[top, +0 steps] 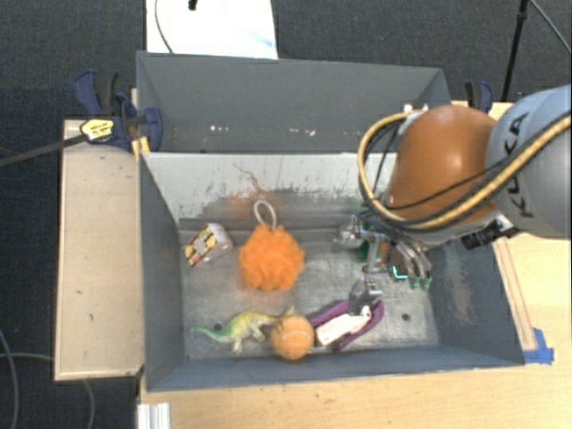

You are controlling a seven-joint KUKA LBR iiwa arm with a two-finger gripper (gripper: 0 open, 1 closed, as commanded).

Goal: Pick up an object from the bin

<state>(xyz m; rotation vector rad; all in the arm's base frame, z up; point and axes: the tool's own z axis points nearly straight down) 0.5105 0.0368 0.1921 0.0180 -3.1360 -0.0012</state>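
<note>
My gripper [365, 295] hangs low over the right part of the bin floor, its fingertips just above the upper end of a purple and white tool [344, 322] that lies slanted near the front wall. Nothing shows between the fingers. An orange ball [292, 338] rests against the tool's left end. Left of the ball lies a green toy dinosaur [236, 328].
An orange bath pouf [271, 257] with a white loop sits mid-bin, and a small patterned box [207, 244] lies at the left. The arm with its orange dome and cables covers the bin's right rear. Bare floor lies right of the gripper.
</note>
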